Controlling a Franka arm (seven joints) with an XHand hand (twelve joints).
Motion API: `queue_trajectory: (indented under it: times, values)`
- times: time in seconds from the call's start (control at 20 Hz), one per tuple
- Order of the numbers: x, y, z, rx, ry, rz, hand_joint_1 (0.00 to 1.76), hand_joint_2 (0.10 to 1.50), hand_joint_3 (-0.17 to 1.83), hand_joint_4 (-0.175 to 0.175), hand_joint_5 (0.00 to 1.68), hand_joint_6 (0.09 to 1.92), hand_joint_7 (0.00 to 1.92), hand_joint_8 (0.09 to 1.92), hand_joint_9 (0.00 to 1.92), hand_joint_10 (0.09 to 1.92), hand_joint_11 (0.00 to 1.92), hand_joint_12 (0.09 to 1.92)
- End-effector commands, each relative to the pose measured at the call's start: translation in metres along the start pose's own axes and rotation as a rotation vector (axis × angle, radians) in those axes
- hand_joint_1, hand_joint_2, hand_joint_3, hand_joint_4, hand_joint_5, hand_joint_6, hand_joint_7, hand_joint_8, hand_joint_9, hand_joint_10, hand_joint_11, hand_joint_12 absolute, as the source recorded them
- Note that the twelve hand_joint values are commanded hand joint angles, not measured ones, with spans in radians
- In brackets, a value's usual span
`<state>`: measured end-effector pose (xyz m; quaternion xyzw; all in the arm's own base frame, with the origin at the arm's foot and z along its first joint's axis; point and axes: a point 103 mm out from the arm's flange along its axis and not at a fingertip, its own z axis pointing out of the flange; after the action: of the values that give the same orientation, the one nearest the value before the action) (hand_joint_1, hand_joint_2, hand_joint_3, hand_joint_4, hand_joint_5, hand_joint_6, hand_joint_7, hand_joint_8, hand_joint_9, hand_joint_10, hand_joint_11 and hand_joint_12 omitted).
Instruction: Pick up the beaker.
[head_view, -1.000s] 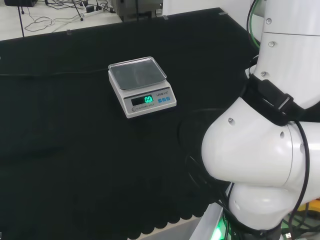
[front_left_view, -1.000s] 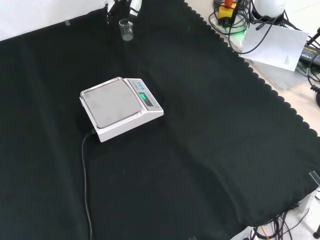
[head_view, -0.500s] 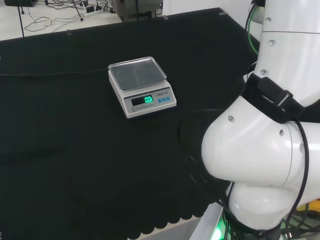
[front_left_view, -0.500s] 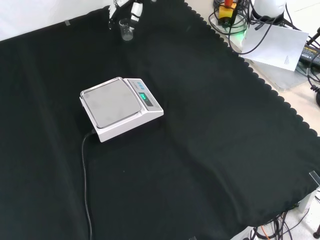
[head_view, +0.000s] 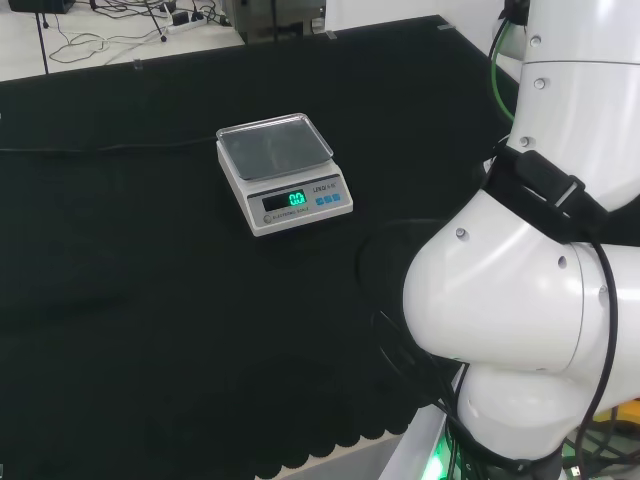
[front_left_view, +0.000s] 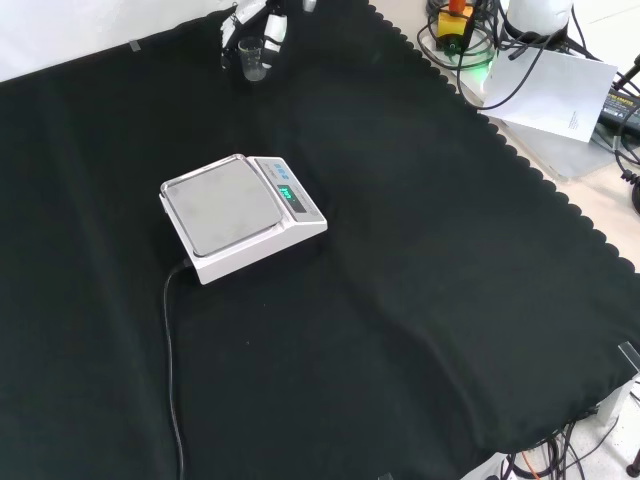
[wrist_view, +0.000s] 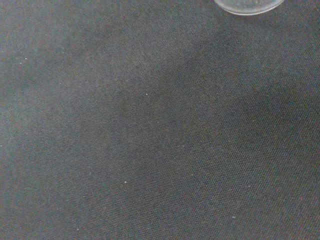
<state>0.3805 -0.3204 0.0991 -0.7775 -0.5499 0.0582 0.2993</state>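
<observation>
A small clear glass beaker (front_left_view: 253, 62) stands upright on the black cloth at the far top of the front view. The black and white hand (front_left_view: 262, 22) comes down over it from the view's top edge. Its fingers (front_left_view: 228, 34) stand spread on either side of the beaker's upper part, with a gap showing between them and the glass. In the wrist view the beaker's round base (wrist_view: 248, 5) rests on the cloth. In the head view the arm's white links (head_view: 520, 300) stand at the right.
A white digital scale (front_left_view: 240, 215) with a steel pan and lit green display sits mid-cloth, also in the head view (head_view: 283, 172); its cable (front_left_view: 170, 340) runs toward the front edge. The scalloped cloth edge (front_left_view: 520, 160), papers and cables lie at the front view's right.
In the front view the hand has come lower over the beaker, and its fingers now flank the glass. The beaker and scale have not moved.
</observation>
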Motion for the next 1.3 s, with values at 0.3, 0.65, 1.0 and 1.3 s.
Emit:
queue_trajectory:
  times: [0.3, 0.65, 1.0, 1.3]
  values:
    - [-0.004, 0.008, 0.005, -0.032, -0.009, -0.010, 0.92, 1.12, -0.17, -0.113, 0.62, 0.66, 0.39, 0.75, 0.61, 0.79, 0.58, 1.28]
    - [0.000, 0.009, 0.000, -0.063, -0.048, -0.018, 1.09, 1.26, -0.03, -0.175, 0.72, 1.33, 0.49, 0.91, 0.76, 0.82, 0.81, 1.05]
    - [0.017, -0.012, -0.026, -0.071, -0.152, -0.051, 1.09, 1.27, 0.00, -0.175, 0.71, 1.40, 0.49, 1.00, 0.73, 0.91, 0.80, 1.02]
    - [0.039, -0.042, -0.045, -0.126, -0.238, -0.105, 1.09, 1.26, 0.00, -0.175, 0.73, 1.38, 0.53, 1.03, 0.75, 0.94, 0.81, 1.00]
